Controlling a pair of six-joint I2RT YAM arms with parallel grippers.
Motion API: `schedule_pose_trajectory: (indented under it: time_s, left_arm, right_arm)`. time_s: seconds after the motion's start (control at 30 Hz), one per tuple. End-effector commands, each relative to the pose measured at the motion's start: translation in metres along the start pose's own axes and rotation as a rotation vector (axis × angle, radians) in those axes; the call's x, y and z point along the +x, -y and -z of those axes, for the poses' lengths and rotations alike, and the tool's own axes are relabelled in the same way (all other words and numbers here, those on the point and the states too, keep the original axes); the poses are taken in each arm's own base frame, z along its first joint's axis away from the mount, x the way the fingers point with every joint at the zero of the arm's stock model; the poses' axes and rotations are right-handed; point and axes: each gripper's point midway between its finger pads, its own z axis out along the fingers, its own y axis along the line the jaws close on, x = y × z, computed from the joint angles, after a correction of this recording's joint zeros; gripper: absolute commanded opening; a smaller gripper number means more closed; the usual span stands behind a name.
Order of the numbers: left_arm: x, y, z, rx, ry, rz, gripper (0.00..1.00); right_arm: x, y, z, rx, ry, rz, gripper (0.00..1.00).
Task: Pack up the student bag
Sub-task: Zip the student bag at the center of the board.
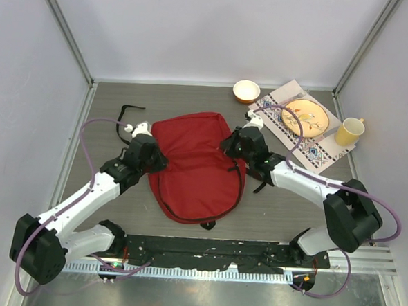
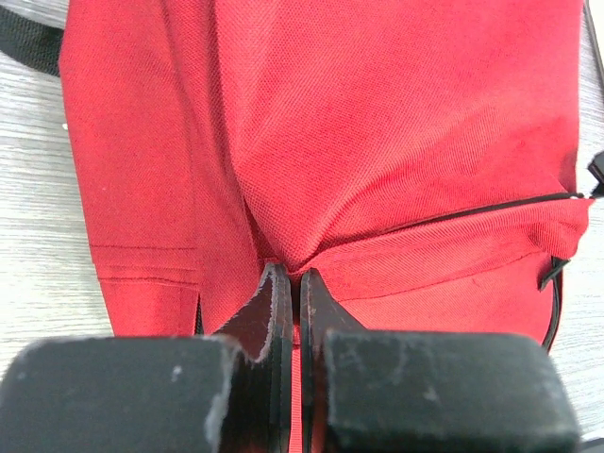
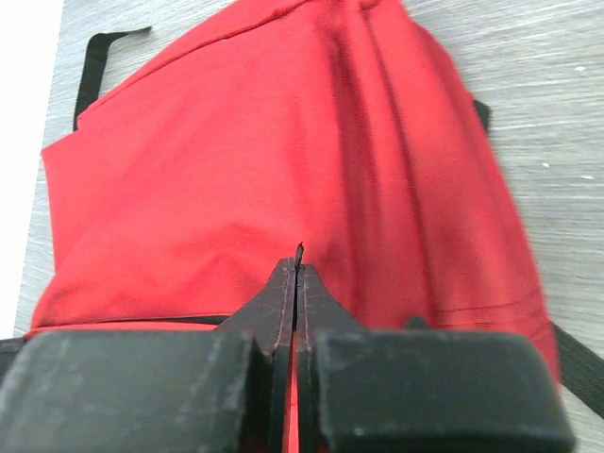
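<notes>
On table [image 1: 193,97], rumpled, perhaps canvas bag [image 1: 196,166]

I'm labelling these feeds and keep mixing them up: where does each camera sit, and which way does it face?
Top external: fixed above and behind the arms, looking down on the grey wood-grain table; both arms show, bases at the bottom.
Left wrist: rides the left arm, looking along its shut left pincer at the soft red fabric backpack it pinches.
Right wrist: rides the right arm, looking along its shut right pincer across the backpack, from the opposite side.
Shared: all three show the backpack.
</notes>
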Motion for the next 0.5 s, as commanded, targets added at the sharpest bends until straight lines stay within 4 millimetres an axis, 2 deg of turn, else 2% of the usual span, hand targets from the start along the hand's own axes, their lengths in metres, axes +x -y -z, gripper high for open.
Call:
schedule_pose_trajectory:
  time_s: [0.0,0.17,0.33,0.37,0.43,0.47]
  left_arm:
    - [-0.013,-0.027,0.007,-0.068,0.029,-0.007,0.0]
    - [-0.017,-0.032,0.006,-0.056,0.02,0.013,0.0]
    - [-0.013,-0.019,-0.001,0.017,-0.014,0.024,0.0]
    - [-0.011,-0.017,-0.002,0.025,-0.021,0.031,0.02]
    - [-0.008,-0.012,-0.004,0.054,-0.038,0.033,0.13]
    - [-0.009,-0.01,-0.004,0.062,-0.038,0.033,0.28]
  right_arm:
    - [-0.034,0.02,0.017,0.053,0.127,-0.028,0.01]
    - [-0.031,0.042,0.023,0.098,0.128,-0.042,0.01]
    - [-0.025,0.045,0.025,0.093,0.118,-0.049,0.01]
    - [-0.025,0.046,0.027,0.094,0.121,-0.05,0.01]
    - [-0.024,0.049,0.029,0.103,0.123,-0.051,0.01]
    - [-0.024,0.05,0.032,0.104,0.126,-0.049,0.01]
